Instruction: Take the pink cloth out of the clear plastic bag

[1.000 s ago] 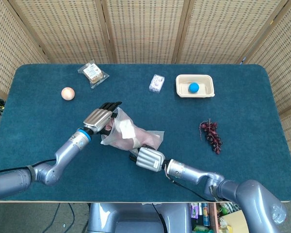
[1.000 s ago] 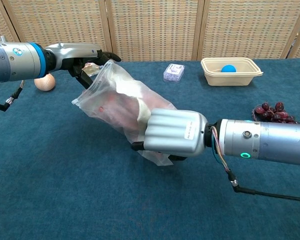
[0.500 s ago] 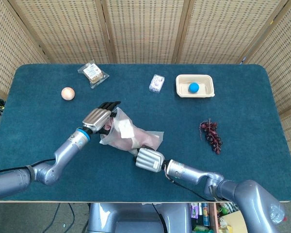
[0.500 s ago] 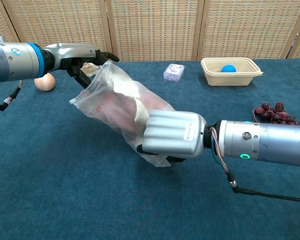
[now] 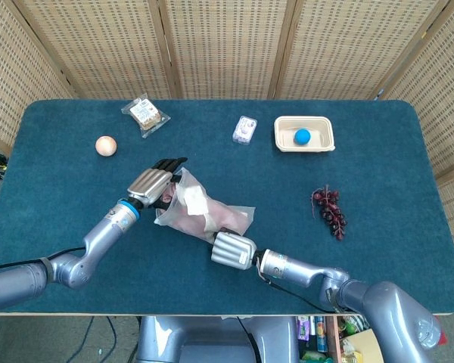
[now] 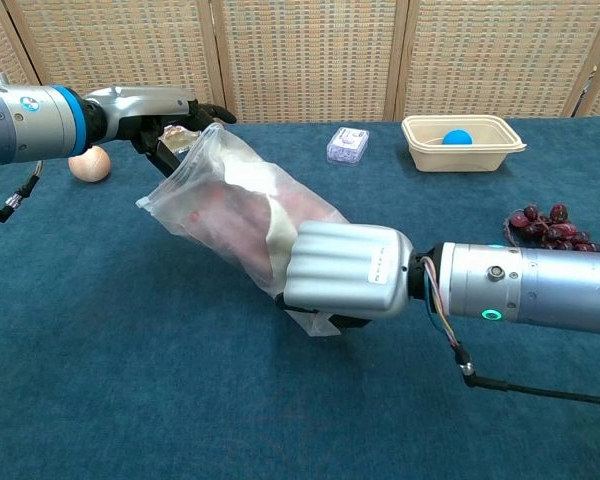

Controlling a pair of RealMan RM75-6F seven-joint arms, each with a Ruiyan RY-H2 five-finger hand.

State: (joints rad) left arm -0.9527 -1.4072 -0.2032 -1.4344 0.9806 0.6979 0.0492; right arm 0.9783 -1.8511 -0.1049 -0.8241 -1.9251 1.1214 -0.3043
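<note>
On the blue table [image 5: 408, 174], far left, lies a pale round ball [image 5: 105, 145], with a small snack packet [image 5: 145, 113] behind it. The left hand [image 5: 153, 184] is at the open top edge of the clear plastic bag [image 6: 230, 215], its dark fingers [image 6: 202, 112] curled at the mouth; whether they reach inside cannot be told. The bag stretches slantwise between the hands, raised at its mouth, and the pink cloth [image 6: 242, 222] is bunched inside it, beside something white. The right hand [image 6: 348, 270] clamps the bag's lower end, fingers pressed together and folded over the plastic. Further right stand a small clear box [image 5: 244, 129], a beige tray [image 5: 326, 140] holding a blue ball [image 5: 302, 136], and a bunch of dark grapes [image 5: 330, 211] near the right side
</note>
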